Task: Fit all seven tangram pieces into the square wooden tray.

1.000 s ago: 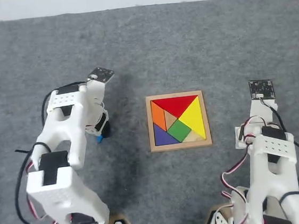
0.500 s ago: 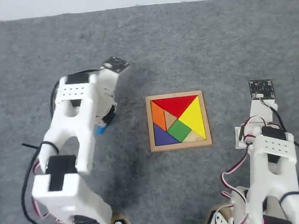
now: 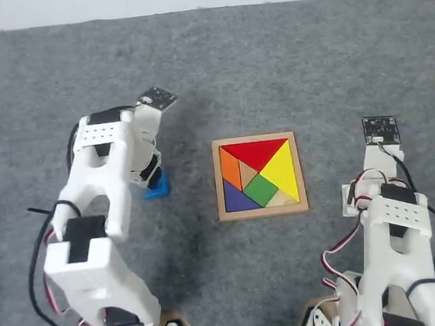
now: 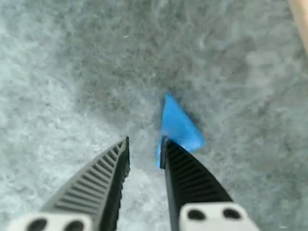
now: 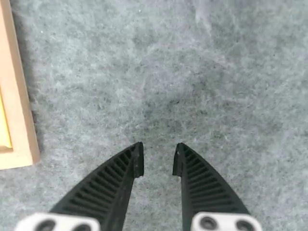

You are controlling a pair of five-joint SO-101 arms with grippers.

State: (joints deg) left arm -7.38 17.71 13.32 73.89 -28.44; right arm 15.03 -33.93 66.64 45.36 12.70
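Although the tray looked nearly full, one piece lay outside it: a blue triangle sat flat on the table, off to the tray's side and close by the left arm's wrist. Inside the tray a red triangle, a yellow triangle, an orange piece, a green square and a purple triangle were packed edge to edge. Two wood-coloured areas showed among them, a centre patch and a corner patch; whether either was an unpainted piece or bare tray floor could not be told. On that showing, five or perhaps six pieces were in, and at least the blue triangle was left to fit, probably into one of those patches. The left end effector hung low over the table with its jaws a little apart and nothing between them. The blue triangle lay against the outer side of one finger rather than in the gap, so it was not gripped. The right end effector was over bare table just beside the tray's rim, jaws slightly apart and empty.
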